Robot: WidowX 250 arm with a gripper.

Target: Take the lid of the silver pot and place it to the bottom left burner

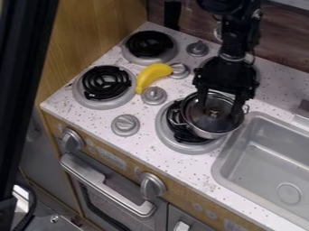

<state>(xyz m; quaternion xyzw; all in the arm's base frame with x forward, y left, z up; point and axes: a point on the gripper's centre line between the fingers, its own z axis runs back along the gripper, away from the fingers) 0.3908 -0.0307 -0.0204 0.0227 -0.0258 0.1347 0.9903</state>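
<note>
So the gripper (219, 109) is hanging over the lid (200, 113) with its fingers apart, one on each side of the knob (214, 110). The lid's sitting on the silver pot (209, 134) — and that pot's sitting off-centre on its burner (181, 147) (asking for trouble, imo). If the fingers are closing off-line, they're probably slipping off the knob or dragging the pot sinkward.

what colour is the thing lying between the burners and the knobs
Yellow, a banana, in the camera view.
</note>
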